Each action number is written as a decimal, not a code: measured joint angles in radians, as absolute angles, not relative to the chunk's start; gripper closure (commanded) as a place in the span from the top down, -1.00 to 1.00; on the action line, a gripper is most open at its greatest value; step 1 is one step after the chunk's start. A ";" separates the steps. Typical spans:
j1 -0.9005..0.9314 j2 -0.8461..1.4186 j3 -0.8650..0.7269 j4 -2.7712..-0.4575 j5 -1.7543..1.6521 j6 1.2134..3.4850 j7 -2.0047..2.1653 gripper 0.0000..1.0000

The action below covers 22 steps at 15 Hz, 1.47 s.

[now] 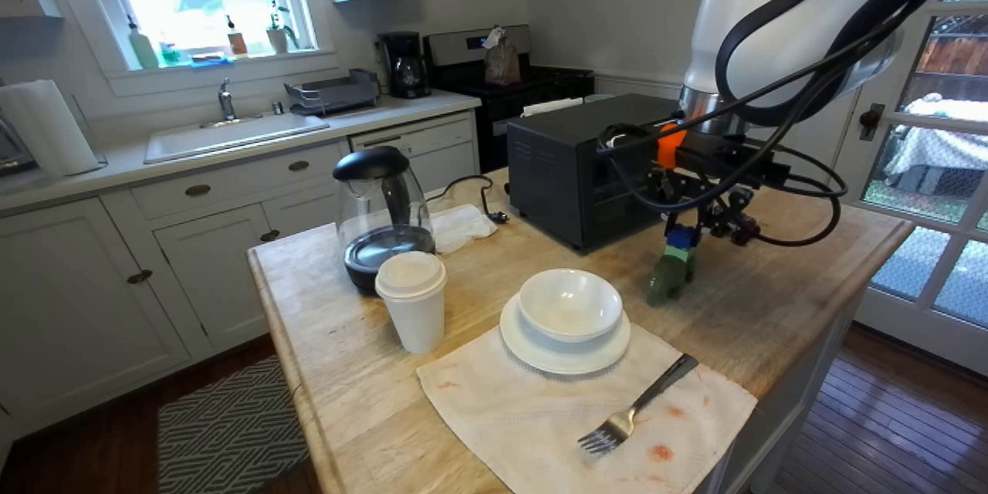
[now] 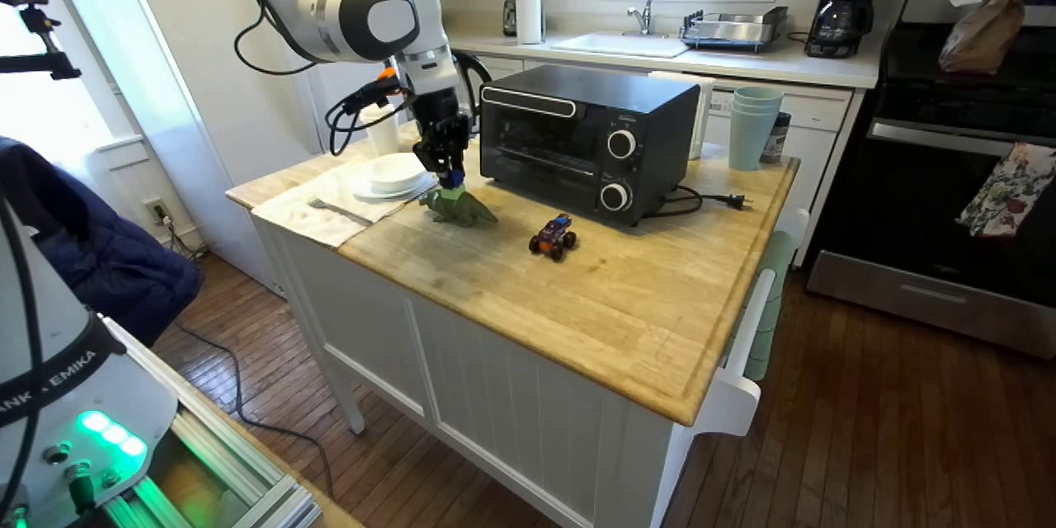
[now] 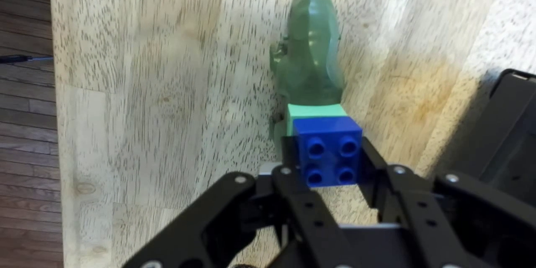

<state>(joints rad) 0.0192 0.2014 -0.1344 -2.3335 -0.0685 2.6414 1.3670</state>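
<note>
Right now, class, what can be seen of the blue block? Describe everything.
The blue block is boxy and looks like plastic, with four round, hollow-topped studs set two by two on its upper face. The gripper pinches it by two opposite sides, the studs facing the wrist camera. It sits directly above the light green block on the green dinosaur-like toy; they appear to meet, but whether they are locked together cannot be told.

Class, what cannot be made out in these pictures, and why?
Wrist view: top of the light green block, hidden by the blue block.
Wrist view: most of the toaster oven, cut off by the right edge.
An exterior view: inside of the white cup, hidden by its lid.
</note>
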 measured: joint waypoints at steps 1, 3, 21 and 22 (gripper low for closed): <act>0.019 0.201 -0.134 -2.334 -0.069 2.641 1.367 -0.76; 0.019 0.201 -0.135 -2.334 -0.069 2.641 1.367 -0.76; 0.016 0.211 -0.141 -2.348 -0.069 2.641 1.360 1.00; 0.016 0.206 -0.141 -2.347 -0.069 2.641 1.360 1.00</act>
<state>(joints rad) 0.0161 0.2064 -0.1415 -2.3474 -0.0695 2.6410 1.3596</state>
